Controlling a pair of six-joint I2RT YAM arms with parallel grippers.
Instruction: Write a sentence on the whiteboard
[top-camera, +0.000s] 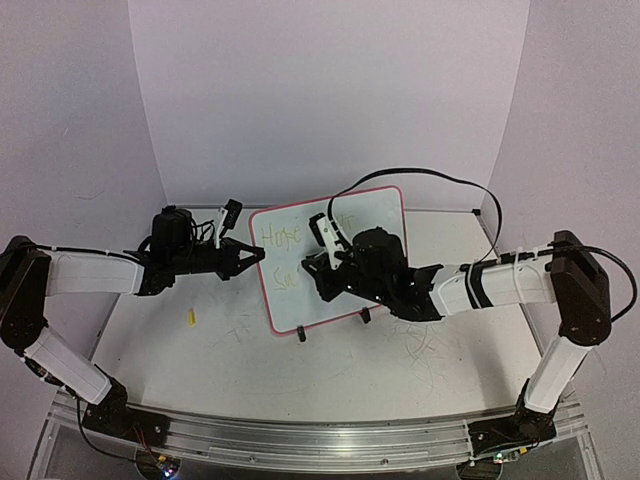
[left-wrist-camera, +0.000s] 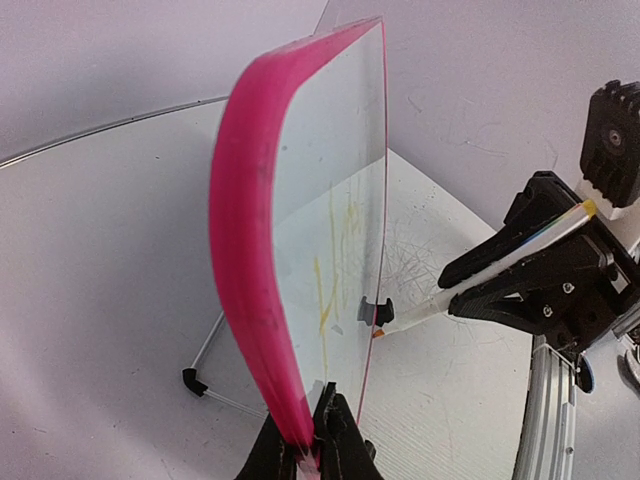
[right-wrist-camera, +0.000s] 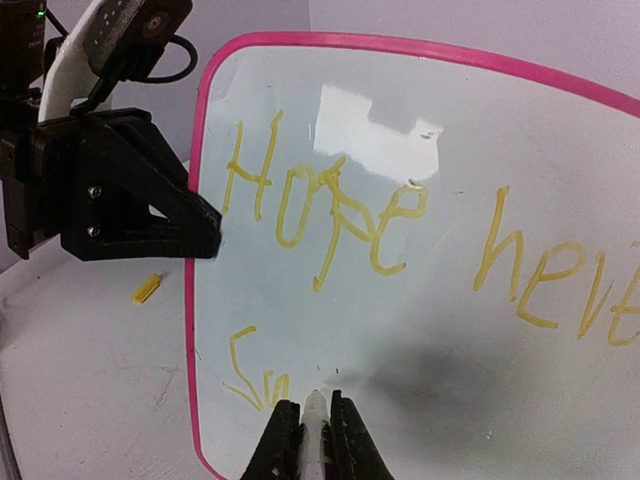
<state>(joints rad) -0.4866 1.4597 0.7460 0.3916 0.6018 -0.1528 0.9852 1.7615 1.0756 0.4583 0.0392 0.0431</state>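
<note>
Right wrist view: right pincer (right-wrist-camera: 315, 403) clamps a marker (right-wrist-camera: 316, 425), left pincer (right-wrist-camera: 203, 228) clamps the whiteboard (right-wrist-camera: 430, 330) edge.

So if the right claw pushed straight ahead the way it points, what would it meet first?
The whiteboard, just right of the yellow "Sn". The right claw is shut on a marker, whose tip leads and looks at or almost on the board.

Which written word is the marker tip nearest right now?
The unfinished "Su" on the lower line, just left of the marker tip; "Hope" and "neve" sit on the top line.
</note>
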